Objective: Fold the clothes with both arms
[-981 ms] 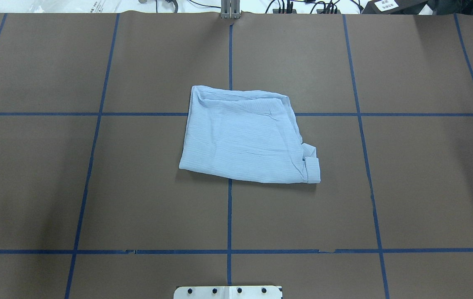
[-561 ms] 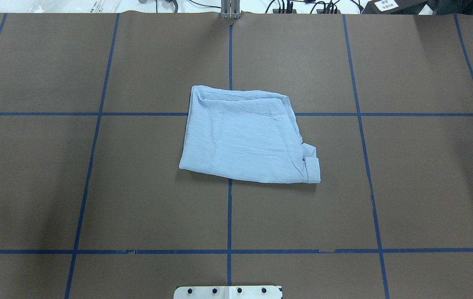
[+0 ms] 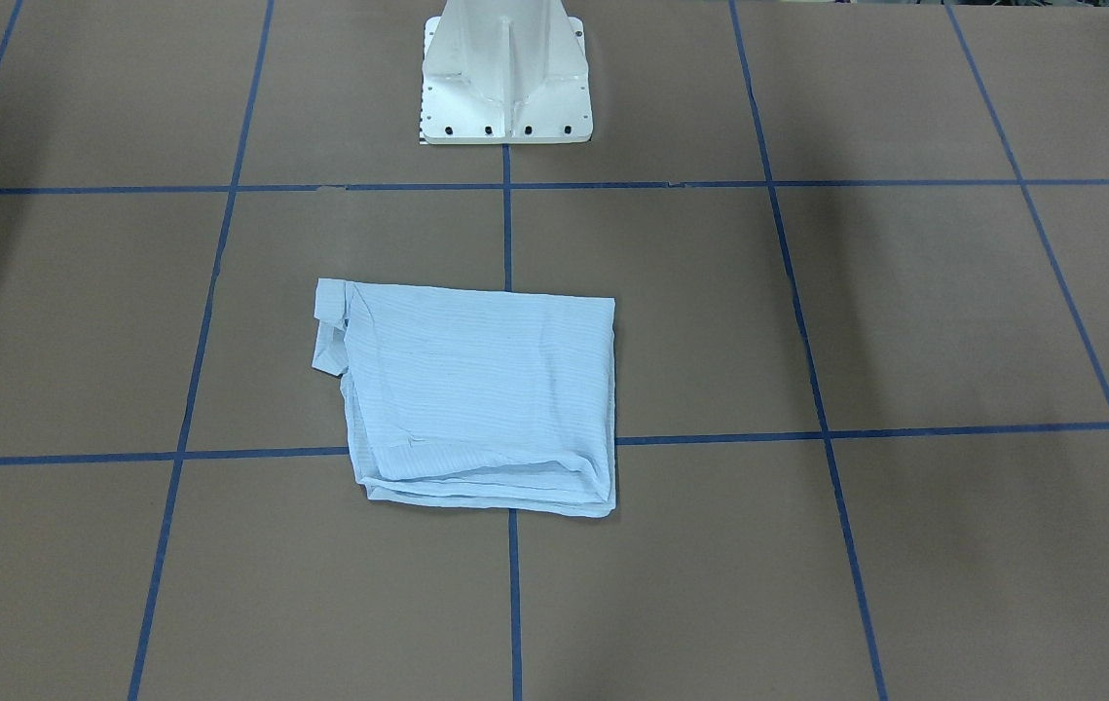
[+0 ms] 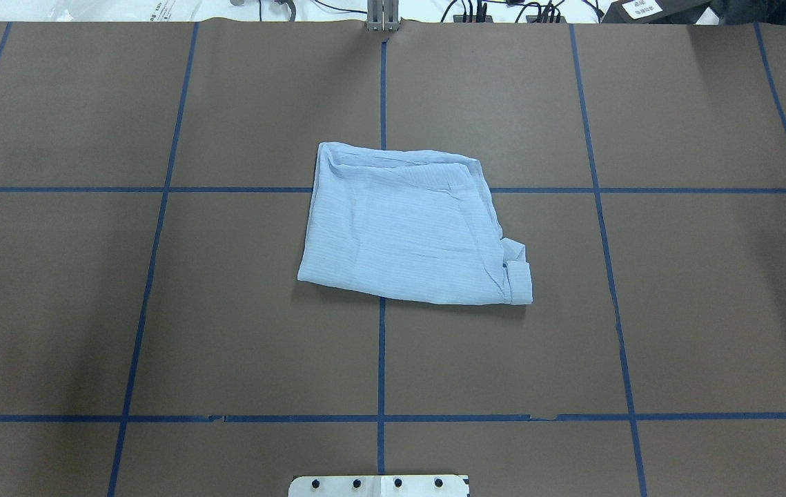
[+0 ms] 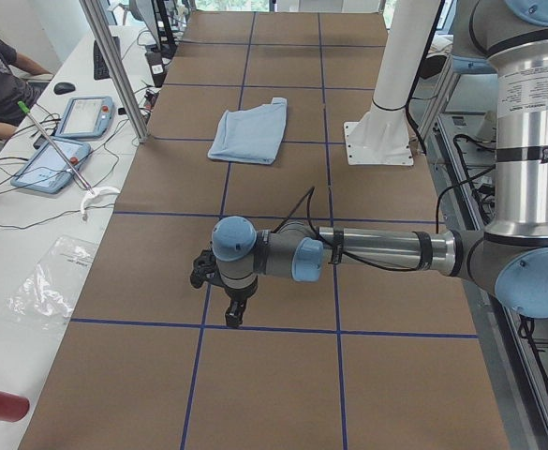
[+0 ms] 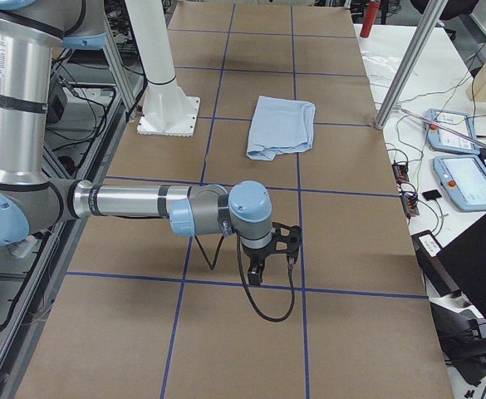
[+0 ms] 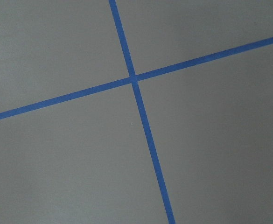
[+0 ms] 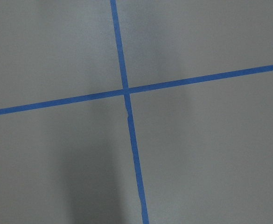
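- Pale light-blue striped shirt (image 4: pixel 406 224) lies folded, centre of the brown papered bench (image 4: pixel 641 310).
- Grey metal left arm (image 5: pixel 377 253) and right arm (image 6: pixel 135 204) hang well away; I cannot tell their jaws' state.

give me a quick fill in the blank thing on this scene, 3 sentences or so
1. The shirt lies ____ into a rough rectangle on the table.
2. The grid lines on the table are ____ tape.
3. The left gripper and the right gripper hang over bare table, far from the ____.

Missing words: folded; blue; shirt
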You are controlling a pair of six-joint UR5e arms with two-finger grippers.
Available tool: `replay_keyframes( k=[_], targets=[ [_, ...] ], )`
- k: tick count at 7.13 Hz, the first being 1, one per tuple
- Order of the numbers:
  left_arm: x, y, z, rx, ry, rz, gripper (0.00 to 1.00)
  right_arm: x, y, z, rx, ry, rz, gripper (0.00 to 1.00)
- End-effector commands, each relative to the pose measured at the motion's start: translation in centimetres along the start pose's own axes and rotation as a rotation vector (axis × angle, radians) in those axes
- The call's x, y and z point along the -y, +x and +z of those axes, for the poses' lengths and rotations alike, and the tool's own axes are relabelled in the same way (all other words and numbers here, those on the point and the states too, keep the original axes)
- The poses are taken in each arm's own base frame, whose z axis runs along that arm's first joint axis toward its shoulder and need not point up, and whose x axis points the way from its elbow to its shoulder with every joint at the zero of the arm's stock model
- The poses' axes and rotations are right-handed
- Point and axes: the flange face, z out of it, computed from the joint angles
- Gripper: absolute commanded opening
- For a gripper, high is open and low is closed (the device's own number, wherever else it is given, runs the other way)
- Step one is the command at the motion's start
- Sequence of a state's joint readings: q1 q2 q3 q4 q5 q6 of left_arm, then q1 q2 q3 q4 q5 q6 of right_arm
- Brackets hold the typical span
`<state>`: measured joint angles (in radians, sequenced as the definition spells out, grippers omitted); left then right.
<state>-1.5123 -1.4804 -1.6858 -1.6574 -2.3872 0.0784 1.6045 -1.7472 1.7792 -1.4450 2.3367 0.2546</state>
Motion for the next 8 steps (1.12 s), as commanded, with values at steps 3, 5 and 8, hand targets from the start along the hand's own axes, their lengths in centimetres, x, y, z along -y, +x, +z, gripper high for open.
replay_keyframes(
  k=[3, 5, 8],
  targets=[
    [-0.23, 0.00, 0.28, -0.031, -0.005, -0.048, 1.00, -0.08, 0.23, 0.19, -0.003, -0.004, 0.004, 1.00],
    [-0.15, 0.06, 0.33, -0.032, -0.005, -0.045, 1.00, -0.08, 0.37, 0.39, -0.007, -0.006, 0.005, 1.00],
    [-0.23, 0.02, 0.37, -0.032, -0.006, -0.039, 1.00, -0.15, 0.75, 0.79, -0.006, -0.016, 0.013, 1.00]
  ],
)
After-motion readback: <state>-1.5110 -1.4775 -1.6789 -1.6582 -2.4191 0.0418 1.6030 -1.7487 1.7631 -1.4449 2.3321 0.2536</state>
